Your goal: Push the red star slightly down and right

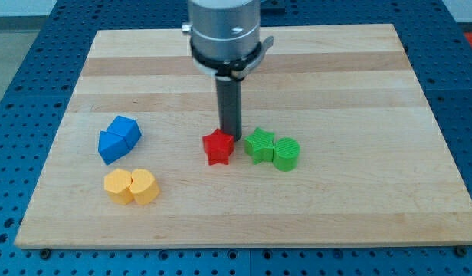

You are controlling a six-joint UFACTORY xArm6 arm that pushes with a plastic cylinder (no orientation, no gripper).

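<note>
Red star (218, 147) sits mid-board, just left of the green star (260, 145) and green cylinder (286, 154). Rod tip (230, 136) touches its upper right edge; no jaws exist. Risk: a rightward push drives it into the green star.

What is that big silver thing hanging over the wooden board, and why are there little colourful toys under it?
That silver thing is the end of a robot arm. It has no hand, only a straight dark rod, so it holds nothing. It pushes things by sliding my tip along the wooden board.

There is just one picture, from a camera looking down at the board at a slant.

The toys are small blocks. My tip stands right at the top edge of the red star. Close on the view's right are a green star and a round green block, touching each other. On the view's left sit two blue blocks, and below them two yellow blocks.

The job is nudging the red star a little down and left.
</note>
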